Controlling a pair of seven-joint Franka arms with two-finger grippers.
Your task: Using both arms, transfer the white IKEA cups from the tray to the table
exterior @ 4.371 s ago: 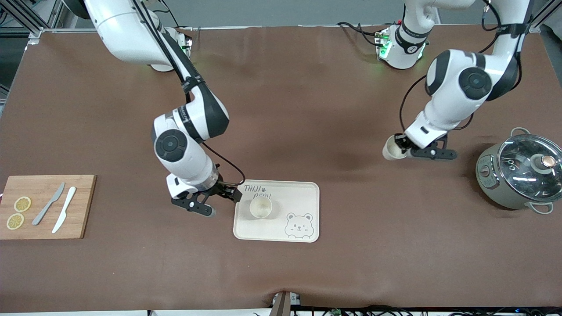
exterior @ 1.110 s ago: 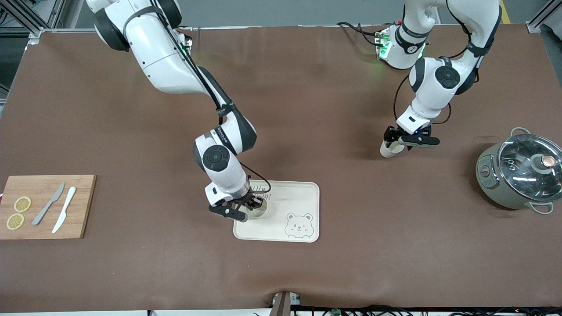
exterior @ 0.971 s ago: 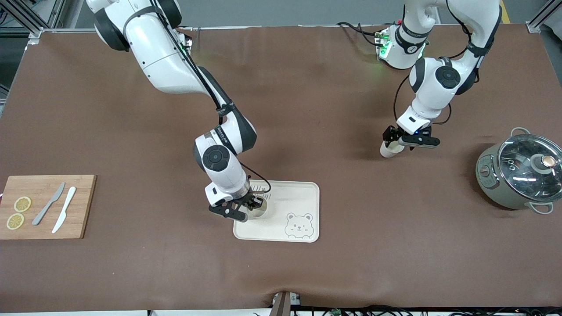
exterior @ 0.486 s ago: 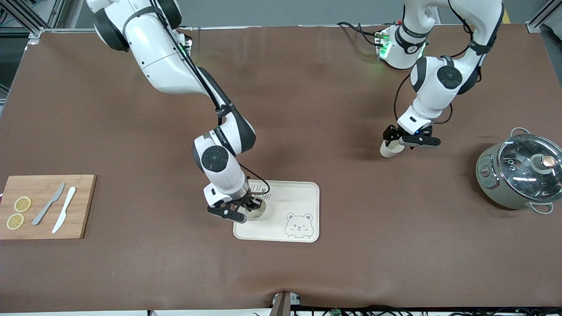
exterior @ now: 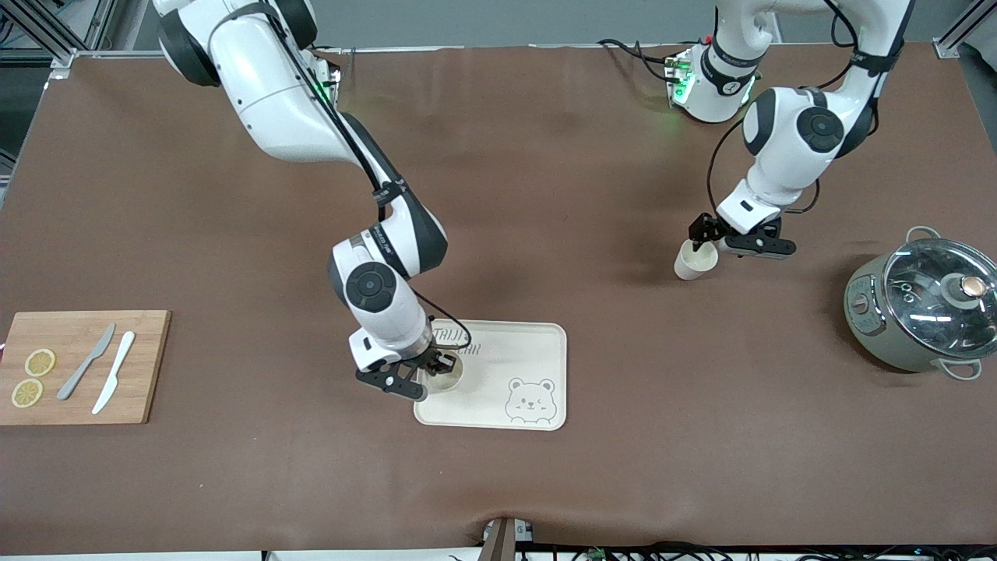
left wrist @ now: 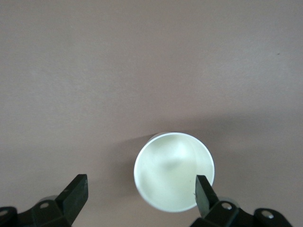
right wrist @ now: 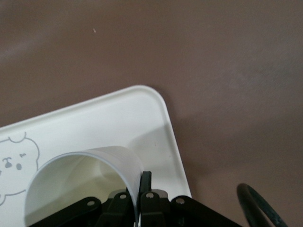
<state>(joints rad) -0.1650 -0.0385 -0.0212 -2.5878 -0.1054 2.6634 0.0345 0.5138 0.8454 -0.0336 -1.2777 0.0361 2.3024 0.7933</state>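
Cream-white and handleless, one small tapered cup (exterior: 441, 377) sits over the cream rectangular bear-print tray (exterior: 537, 354), at the corner toward the right arm's end, with the right arm's black two-finger gripper (exterior: 431, 367) pinching its rim wall (right wrist: 124, 166). The second cream-white tumbler (exterior: 695, 259) stands upright on the brown table mat (exterior: 545, 195), well apart from the tray and toward the left arm's end. The left arm's black gripper (exterior: 713, 238) hangs just above it, fingers (left wrist: 203, 191) spread wide to either side of the rim (left wrist: 173, 171).

Brown matte table covering (exterior: 545, 179), faintly wrinkled, with a grey wall strip (exterior: 498, 19) and aluminium framing (exterior: 39, 31) along its top edge.
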